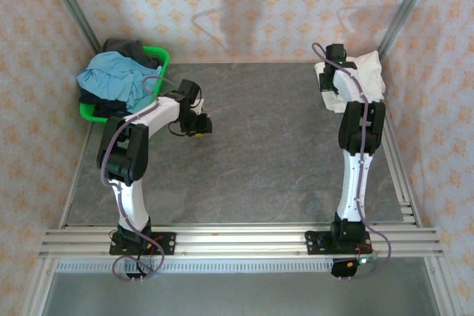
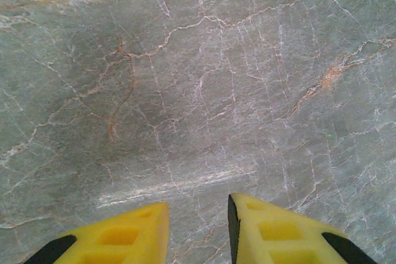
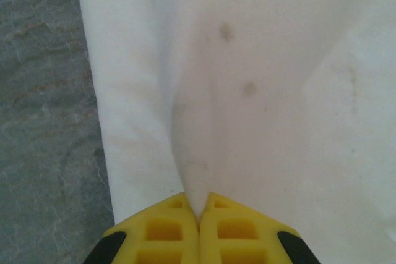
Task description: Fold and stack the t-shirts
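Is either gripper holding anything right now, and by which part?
Right gripper pinches a raised fold of the cream cotton t-shirt; left gripper is open, holding nothing.

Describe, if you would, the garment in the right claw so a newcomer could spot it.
On the grey marbled table, look to the far right corner. A cream t-shirt lies there, a fold pinched in the right claw. Unlike the blue garment and dark garment in the green basket at far left, it is pale and outside any basket.
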Controlling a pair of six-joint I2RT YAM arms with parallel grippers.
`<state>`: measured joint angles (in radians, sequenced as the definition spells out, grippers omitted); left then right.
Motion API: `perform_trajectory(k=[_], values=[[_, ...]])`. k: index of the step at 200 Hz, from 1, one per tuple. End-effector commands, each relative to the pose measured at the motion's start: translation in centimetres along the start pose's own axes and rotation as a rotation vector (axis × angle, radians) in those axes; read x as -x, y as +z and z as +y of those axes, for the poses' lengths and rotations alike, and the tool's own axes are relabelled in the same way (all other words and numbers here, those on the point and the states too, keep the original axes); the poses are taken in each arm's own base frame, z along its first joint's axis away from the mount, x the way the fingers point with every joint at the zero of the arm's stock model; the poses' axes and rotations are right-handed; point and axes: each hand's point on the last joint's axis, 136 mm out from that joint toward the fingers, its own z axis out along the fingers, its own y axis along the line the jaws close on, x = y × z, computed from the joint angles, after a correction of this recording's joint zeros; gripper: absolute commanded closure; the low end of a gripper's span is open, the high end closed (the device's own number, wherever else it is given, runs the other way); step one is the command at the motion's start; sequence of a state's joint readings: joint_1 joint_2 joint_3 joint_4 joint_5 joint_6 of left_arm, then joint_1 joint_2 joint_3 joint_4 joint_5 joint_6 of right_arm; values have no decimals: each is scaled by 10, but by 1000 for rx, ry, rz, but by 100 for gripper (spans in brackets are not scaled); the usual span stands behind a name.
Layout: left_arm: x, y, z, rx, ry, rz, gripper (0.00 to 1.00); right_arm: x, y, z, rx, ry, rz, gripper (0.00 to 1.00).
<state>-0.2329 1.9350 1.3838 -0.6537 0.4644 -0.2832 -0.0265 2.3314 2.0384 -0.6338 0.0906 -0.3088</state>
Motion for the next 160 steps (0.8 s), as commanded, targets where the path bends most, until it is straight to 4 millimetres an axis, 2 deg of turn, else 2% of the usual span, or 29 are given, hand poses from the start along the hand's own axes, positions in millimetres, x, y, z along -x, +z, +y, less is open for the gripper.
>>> perform_trajectory(k=[1,23,60,93,128,149,160], values=[[4,-6,-1,-19,26,-24,69,24,-59,-23,-41,19,-118,100],[4,-5,0,-22,26,-22,69,19,-65,-17,2,23,-162,100],[3,-2,2,-29,23,-15,70,-1,-57,-7,77,44,-150,100],[3,-1,3,-33,20,-12,70,-7,-73,-4,188,105,-241,100],[3,1,5,-35,19,-7,70,-42,-65,6,258,46,-213,100],[3,2,5,-39,16,-5,70,-60,-54,11,291,10,-149,100],[3,3,5,-42,18,-5,70,-67,-49,14,303,-14,-69,88]])
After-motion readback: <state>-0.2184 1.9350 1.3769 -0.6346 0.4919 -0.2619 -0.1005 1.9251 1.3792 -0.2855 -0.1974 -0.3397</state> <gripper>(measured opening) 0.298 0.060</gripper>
